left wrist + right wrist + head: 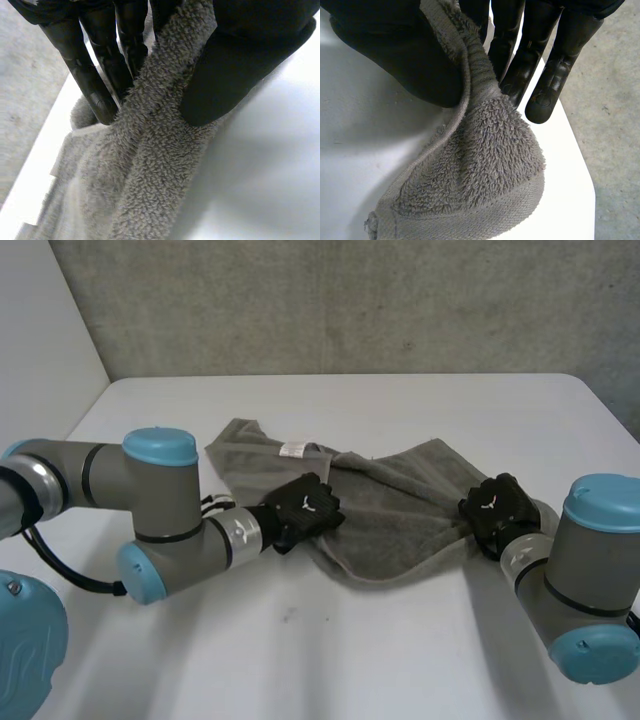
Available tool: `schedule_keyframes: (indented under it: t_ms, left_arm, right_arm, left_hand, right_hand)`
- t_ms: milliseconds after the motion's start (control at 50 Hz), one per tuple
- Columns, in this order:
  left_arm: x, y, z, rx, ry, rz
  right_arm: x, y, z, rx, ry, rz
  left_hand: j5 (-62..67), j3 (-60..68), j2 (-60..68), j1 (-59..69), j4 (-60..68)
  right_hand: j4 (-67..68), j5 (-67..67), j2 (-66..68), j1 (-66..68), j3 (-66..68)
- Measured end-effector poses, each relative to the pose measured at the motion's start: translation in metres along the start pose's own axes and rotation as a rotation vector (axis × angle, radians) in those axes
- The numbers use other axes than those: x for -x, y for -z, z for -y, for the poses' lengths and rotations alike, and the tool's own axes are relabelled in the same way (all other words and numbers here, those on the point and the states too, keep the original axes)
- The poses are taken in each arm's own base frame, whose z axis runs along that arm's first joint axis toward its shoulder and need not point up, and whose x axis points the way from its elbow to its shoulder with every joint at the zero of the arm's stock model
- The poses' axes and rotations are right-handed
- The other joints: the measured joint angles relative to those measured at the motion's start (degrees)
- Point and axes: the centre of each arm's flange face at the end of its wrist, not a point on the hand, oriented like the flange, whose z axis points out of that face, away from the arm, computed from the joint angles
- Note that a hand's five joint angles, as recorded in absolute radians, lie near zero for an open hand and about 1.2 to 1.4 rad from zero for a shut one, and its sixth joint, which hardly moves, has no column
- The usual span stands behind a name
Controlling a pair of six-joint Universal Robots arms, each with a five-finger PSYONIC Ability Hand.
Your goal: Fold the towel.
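A grey towel lies rumpled across the middle of the white table, a white label near its far left corner. My left hand sits on the towel's near left edge. In its wrist view the thumb pinches a fold of the towel against the fingers. My right hand is at the towel's right end. There its thumb and fingers clamp the towel's corner, which bunches below the hand.
The table's far edge runs well away from my right hand, with grey wall beyond it. A grey wall stands behind the table. Bare tabletop stretches in front of the towel between my arms.
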Motion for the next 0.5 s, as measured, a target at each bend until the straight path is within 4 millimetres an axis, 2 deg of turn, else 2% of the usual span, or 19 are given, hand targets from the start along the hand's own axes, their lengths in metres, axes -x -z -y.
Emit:
schedule_keyframes:
  t_ms: [80, 100, 220, 400, 500]
  left_arm:
    - [0.011, -0.002, 0.014, -0.054, -0.048, 0.068]
    - [0.018, -0.002, 0.022, -0.081, -0.067, 0.106]
    - [0.031, 0.005, 0.039, -0.122, -0.076, 0.183]
    - [0.04, 0.016, 0.042, -0.084, -0.056, 0.232]
    - [0.048, 0.035, 0.04, -0.012, -0.035, 0.279]
  right_arm:
    - [0.001, 0.0, 0.0, 0.0, 0.001, 0.003]
    - [0.002, 0.0, 0.0, 0.0, 0.002, 0.004]
    - [0.001, 0.0, 0.0, -0.001, 0.003, 0.003]
    - [-0.004, -0.001, 0.001, 0.002, 0.022, -0.007]
    - [-0.021, 0.001, 0.012, -0.022, 0.055, -0.059]
  left_hand:
    - [6.4, 6.5, 6.8, 4.8, 6.7]
    - [6.9, 7.2, 7.3, 5.3, 7.5]
    - [8.3, 8.7, 8.9, 6.0, 9.2]
    - [8.4, 9.0, 9.1, 6.4, 9.4]
    - [8.6, 9.1, 9.1, 6.4, 9.4]
  right_hand:
    - [0.0, 0.0, 0.0, 0.0, 0.0]
    - [0.0, 0.0, 0.0, 0.0, 0.0]
    - [0.0, 0.0, 0.0, 0.0, 0.0]
    - [0.0, 0.1, 0.0, 0.0, 0.0]
    - [0.0, 0.1, 0.0, 0.0, 0.0]
